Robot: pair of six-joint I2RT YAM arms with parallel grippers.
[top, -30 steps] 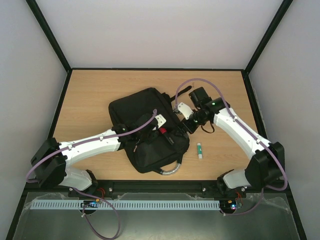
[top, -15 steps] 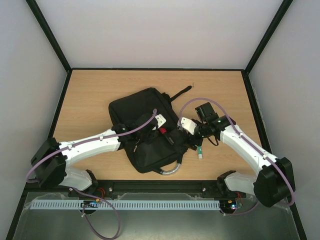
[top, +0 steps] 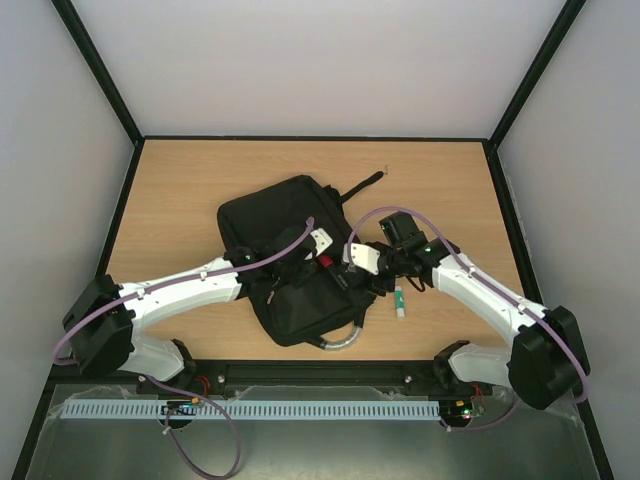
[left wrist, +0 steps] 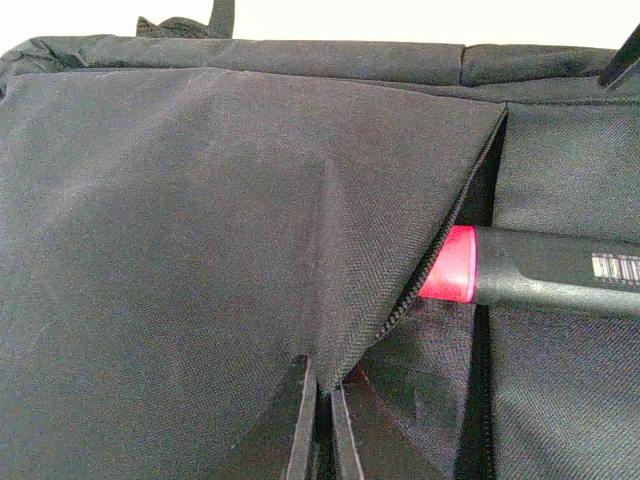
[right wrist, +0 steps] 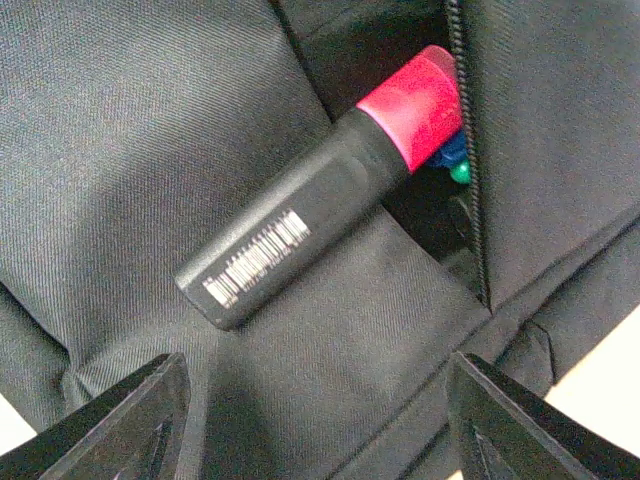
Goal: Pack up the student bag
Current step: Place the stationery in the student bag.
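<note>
1. While the student bag (top: 285,225) lies flat at the middle of the table (top: 180,180), unmoved over the last second, its pocket mouth gapes toward my right arm.
2. A black marker (right wrist: 300,235) with a red cap sits cap-first in that mouth, its barrel resting outside on the fabric. Blue and green tips (right wrist: 455,165) show deeper inside.
3. My left gripper (left wrist: 322,425) has its fingers pressed together on the pocket's flap edge, lifting it. This hold is unchanged.
4. My right gripper (right wrist: 320,420) has moved toward the front along the bag's right edge to just right of the marker. Its fingers (right wrist: 130,420) are spread and touch nothing.
5. Judgement: the marker is only half packed, and the right gripper is now placed to push it home.
6. A green-and-white stick (top: 400,301) remains on the table just beside the bag, not yet packed.
</note>
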